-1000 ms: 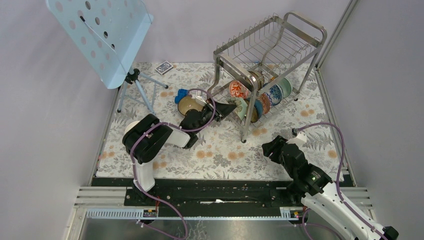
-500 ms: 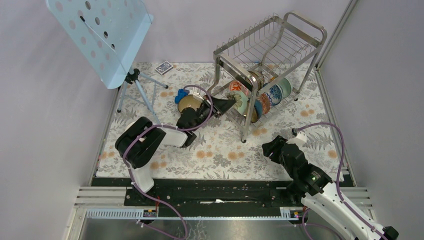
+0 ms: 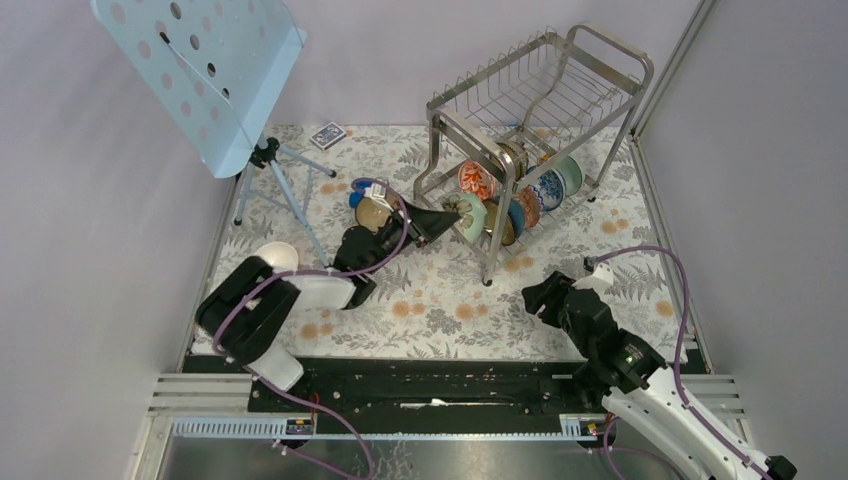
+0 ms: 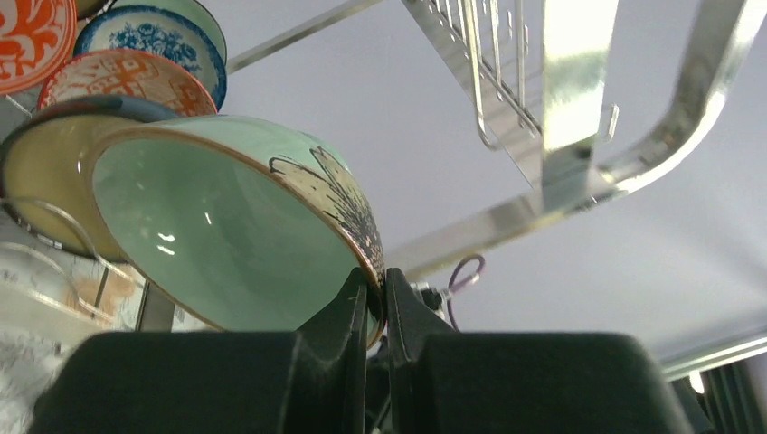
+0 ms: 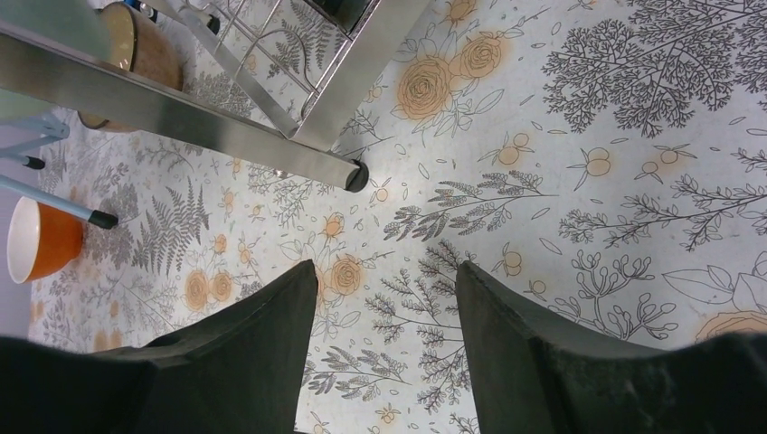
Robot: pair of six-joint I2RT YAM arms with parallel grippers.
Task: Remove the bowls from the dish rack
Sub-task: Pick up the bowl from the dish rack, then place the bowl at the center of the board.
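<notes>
Right tool [image 5: 384, 303]: nearest the arm bases; fingers spread, nothing between them, hanging over the flowered surface [image 5: 588, 181] short of the rack's foot.
Left tool [image 4: 377, 287]: clenched on the rim of the pale green bowl [image 4: 226, 226], one finger inside and one outside.
Pale green bowl, position: tipped on edge at the near-left end of the dish rack [image 3: 612, 40], lower tier; whether it touches the wires cannot be told.
Step in hand: probably drawing this bowl out of the rack.
Next move: likely needs a pull clear of the steel tube, then setting the bowl down on the surface.
On the surface: a dark brown bowl [image 3: 375, 212] and a white-lined bowl [image 3: 278, 256].
Lower tier, farther back: several bowls on edge, among them an orange-red patterned bowl [image 3: 477, 180] and a blue-and-white bowl [image 3: 548, 187].
</notes>
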